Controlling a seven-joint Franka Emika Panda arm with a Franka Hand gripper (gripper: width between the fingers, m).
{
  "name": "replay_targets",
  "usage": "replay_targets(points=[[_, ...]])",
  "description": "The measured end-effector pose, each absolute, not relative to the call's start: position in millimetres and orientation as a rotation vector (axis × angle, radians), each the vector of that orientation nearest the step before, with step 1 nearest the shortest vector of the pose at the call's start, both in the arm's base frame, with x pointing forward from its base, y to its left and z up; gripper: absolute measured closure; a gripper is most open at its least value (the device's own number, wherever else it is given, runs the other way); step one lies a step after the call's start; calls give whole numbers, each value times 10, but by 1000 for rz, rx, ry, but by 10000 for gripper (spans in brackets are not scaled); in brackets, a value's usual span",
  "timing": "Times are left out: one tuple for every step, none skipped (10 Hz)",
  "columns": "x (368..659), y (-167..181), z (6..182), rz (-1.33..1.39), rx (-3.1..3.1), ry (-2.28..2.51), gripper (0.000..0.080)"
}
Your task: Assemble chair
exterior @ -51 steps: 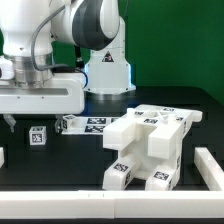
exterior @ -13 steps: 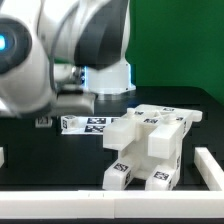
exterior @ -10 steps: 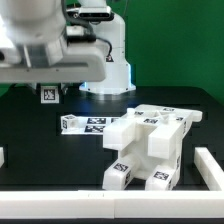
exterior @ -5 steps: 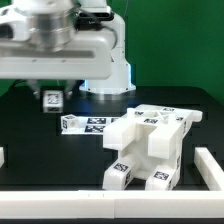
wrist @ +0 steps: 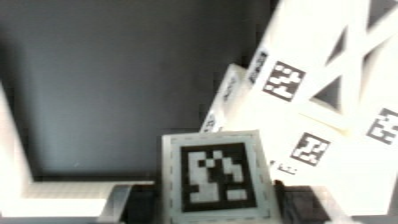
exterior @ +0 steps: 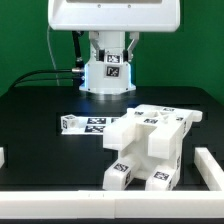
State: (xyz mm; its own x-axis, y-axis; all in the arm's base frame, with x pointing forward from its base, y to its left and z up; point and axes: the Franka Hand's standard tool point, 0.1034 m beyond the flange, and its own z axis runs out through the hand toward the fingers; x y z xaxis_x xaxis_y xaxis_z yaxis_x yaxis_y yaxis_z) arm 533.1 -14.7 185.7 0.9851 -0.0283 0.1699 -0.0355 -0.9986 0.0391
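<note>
Gripper [wrist: 210, 200] jaws are clenched on a small chair piece [wrist: 214, 168]. In the wrist view the dark fingers [wrist: 128, 200] flank its lower edge. The piece fills the near field with one black-and-white square tag on a white face. The only markings anywhere are such square tag patterns, and none forms readable lettering. Beyond the piece, that view shows blurred white chair parts [wrist: 317, 80] with several tags, set against the dark table [wrist: 107, 80].

The exterior view alone shows the layout. Nearest runs a low white rail [exterior: 90, 205] along the table's front, with another stretch on the exterior view's right. Behind it, the chair parts [exterior: 150, 140] sit bunched together on the black table [exterior: 40, 140], toward the exterior view's right. They are chunky white blocks and panels with tags on their front and upper faces. Touching or just beside their far corner lies the marker board [exterior: 85, 124], a thin white strip with a row of tags. Farther back, the held chair piece [exterior: 113, 70] hangs clear above the table, in front of the robot base [exterior: 108, 90], beneath the wide white hand. A green backdrop [exterior: 25, 40] closes the scene.
</note>
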Motion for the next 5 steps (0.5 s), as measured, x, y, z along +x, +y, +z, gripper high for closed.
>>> replay_targets(points=[[5355,-142,1852,400,3077,-47,515],[5338,-140,1827,495,3064,-45,515],[5340,-67,1794,524,3069,-109,515],[5410,176,1747,537,3093,-149,515],[5521,361,1714,563,3119,-217,515]])
